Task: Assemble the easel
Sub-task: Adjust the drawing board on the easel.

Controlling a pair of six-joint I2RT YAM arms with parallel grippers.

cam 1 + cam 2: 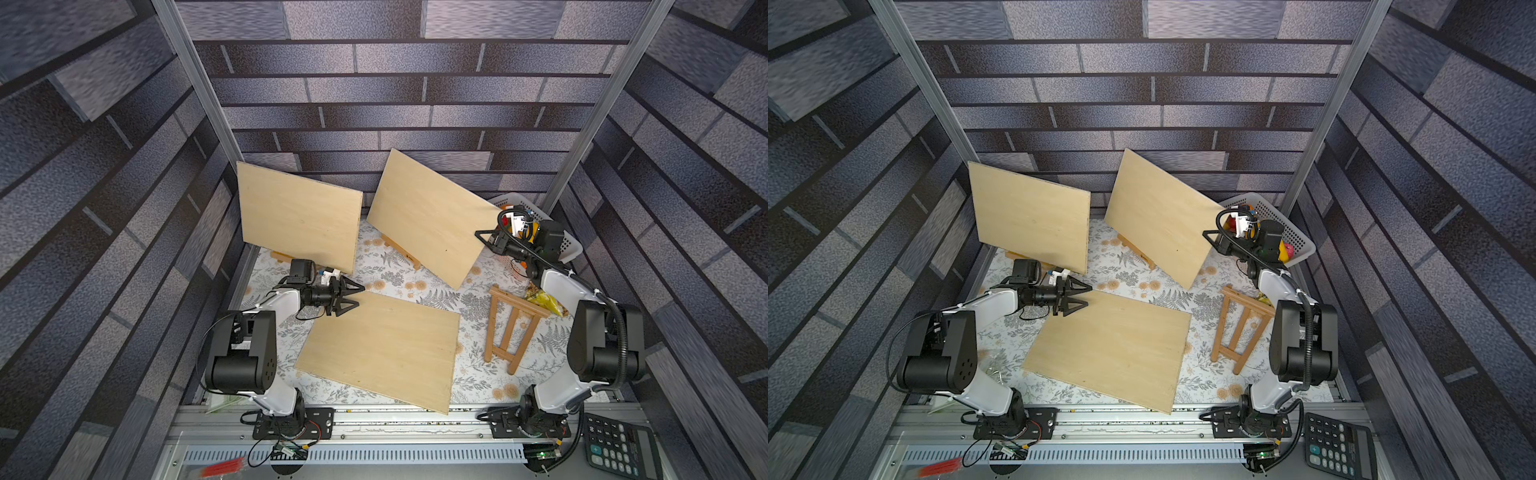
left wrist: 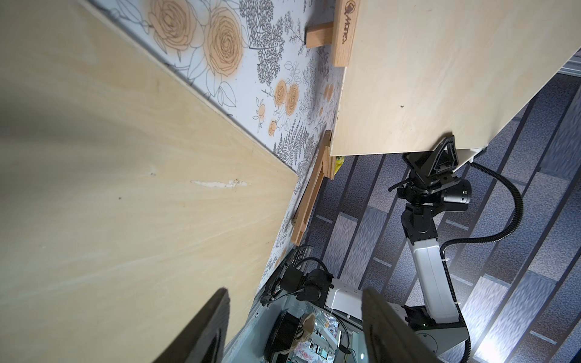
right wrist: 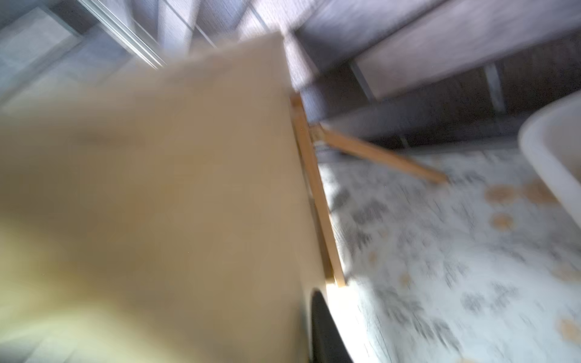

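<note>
One wooden easel (image 1: 513, 328) lies flat on floral tabletop (image 1: 390, 278), right side, just beside flat plywood board (image 1: 382, 353). Propped upright at back: left standing board (image 1: 299, 216), right standing board (image 1: 428, 216). Right end effector (image 1: 482, 236), fingers pressed together, pinches right standing board's outer edge. Left end effector (image 1: 360, 296), fingers spread, hovers over flat plywood board's far corner. White basket (image 1: 515, 197) sits behind right arm.

Looking like a robot-lab cell: printed brick walls (image 1: 415, 83) and aluminium posts (image 1: 202, 83) rising around the left gripper (image 1: 360, 296) (bare mounting rail (image 1: 415, 424) at its arm's base).
</note>
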